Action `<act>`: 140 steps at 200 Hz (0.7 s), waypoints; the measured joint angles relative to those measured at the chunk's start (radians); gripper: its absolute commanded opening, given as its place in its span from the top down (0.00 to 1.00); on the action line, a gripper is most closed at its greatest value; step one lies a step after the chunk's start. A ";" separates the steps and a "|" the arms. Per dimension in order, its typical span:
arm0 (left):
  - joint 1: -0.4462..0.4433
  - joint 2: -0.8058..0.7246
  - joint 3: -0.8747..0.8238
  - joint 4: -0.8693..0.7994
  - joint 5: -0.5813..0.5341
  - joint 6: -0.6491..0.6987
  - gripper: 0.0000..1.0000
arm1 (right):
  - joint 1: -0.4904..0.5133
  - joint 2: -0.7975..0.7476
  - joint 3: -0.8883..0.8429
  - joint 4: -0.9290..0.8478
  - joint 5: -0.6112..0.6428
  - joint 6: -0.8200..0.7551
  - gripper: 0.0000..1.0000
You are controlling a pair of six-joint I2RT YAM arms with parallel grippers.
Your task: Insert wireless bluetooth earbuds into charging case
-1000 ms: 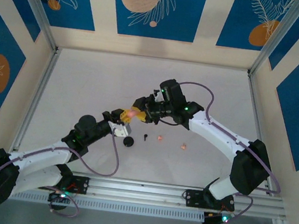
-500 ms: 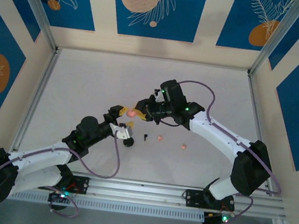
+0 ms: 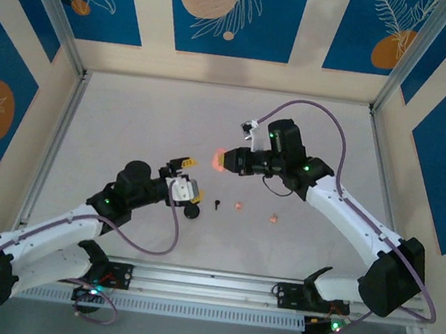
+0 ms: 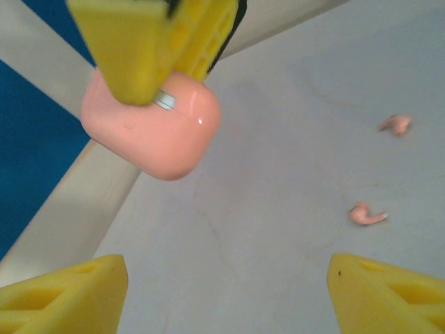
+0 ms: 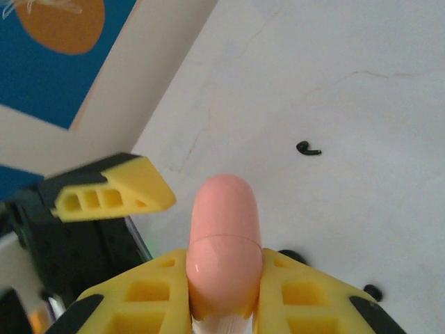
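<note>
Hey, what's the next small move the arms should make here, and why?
Probably bring the open, empty left claw up to the closed pale pink rounded charging case and flip its lid. The right claw is shut on that case above the pale grey table, and the pale pink stemmed earbuds lie loose on it.

A pale grey counter point(image 3: 130, 121) sits inside cream walls point(image 3: 302, 78) bearing blue panels point(image 3: 268, 24) with orange circles and white leaf outlines; aluminium posts point(image 3: 53, 6) frame the corners.
</note>
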 measured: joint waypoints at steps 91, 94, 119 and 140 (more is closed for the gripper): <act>0.039 -0.082 0.121 -0.224 0.211 -0.078 0.31 | -0.092 -0.045 -0.014 -0.037 -0.209 -0.292 0.81; 0.039 -0.086 0.118 -0.218 0.209 -0.077 0.31 | -0.094 -0.043 -0.013 -0.038 -0.211 -0.267 0.81; 0.039 -0.122 0.084 -0.170 0.175 -0.054 0.33 | -0.096 -0.008 0.014 -0.047 -0.237 -0.065 0.81; 0.038 -0.130 0.056 -0.135 0.145 -0.020 0.36 | -0.096 0.025 0.028 -0.050 -0.251 0.125 0.81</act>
